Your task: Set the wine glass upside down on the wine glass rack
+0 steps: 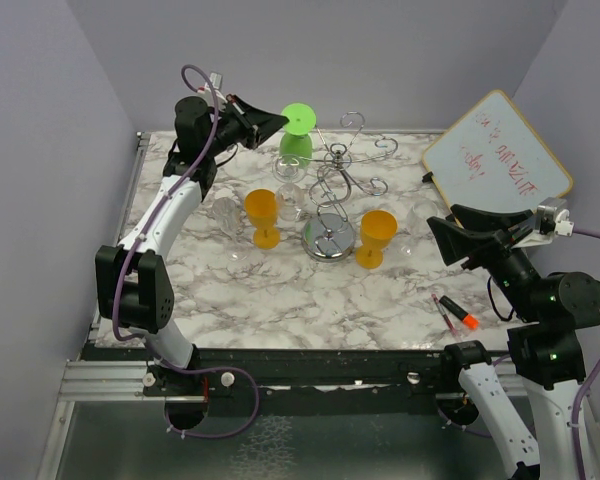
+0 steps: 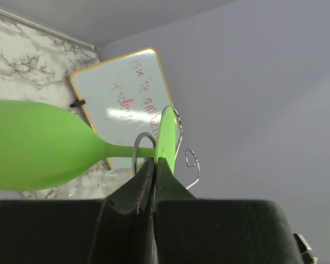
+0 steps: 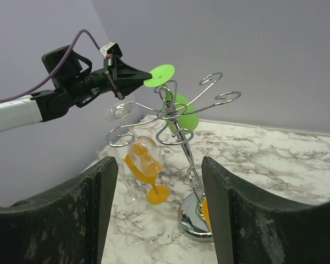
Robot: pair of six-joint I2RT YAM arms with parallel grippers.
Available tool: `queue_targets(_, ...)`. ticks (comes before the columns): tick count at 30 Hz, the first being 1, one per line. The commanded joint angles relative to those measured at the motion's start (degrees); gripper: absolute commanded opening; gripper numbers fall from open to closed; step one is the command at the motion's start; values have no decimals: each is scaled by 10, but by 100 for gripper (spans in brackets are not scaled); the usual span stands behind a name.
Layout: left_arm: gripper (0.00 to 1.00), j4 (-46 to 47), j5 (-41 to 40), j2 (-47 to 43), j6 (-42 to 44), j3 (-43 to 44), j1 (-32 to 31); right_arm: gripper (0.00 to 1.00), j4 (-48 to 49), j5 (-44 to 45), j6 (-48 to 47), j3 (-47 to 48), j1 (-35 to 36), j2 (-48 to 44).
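My left pincer [image 1: 278,121] is pinched on the flat foot of the green wine glass [image 1: 296,148]. The glass is foot up and bowl down, at the far left of the wine glass rack [image 1: 329,238], level with its curled hooks. The stem sits inside a hook. My right pincer [image 3: 162,220] is spread wide and holds nothing, well apart on the near right.

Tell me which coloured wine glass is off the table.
The green wine glass, gripped by its foot in the left pincer at the rack; both orange glasses stand on the marble table.
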Motion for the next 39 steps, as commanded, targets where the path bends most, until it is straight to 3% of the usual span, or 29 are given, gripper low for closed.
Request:
queue_targets(1,0,2,15,-14,15,-13,5,68,1,8,1,4,1,-3)
queue_targets(6,0,-31,18,-24,41,-22,5,68,1,9,2,5,1,-4)
queue_targets(9,12,-33,23,-30,44,-33,5,68,1,9,3,4,1,-3)
queue_targets(14,43,-51,27,-39,57,-36,5,68,-1,9,4,4,1,-4)
queue_targets(23,63,-119,-3,-90,127,-36,17,68,-14,15,1,10,1,-4)
queue_targets(28,76,-181,-29,-144,231,-43,21,68,-26,25,3,12,1,-3)
queue_targets(33,85,-294,-104,-203,384,-61,21,67,-73,51,7,29,1,18)
queue_targets(39,84,-407,-266,-268,482,-114,21,65,-102,73,30,30,1,42)
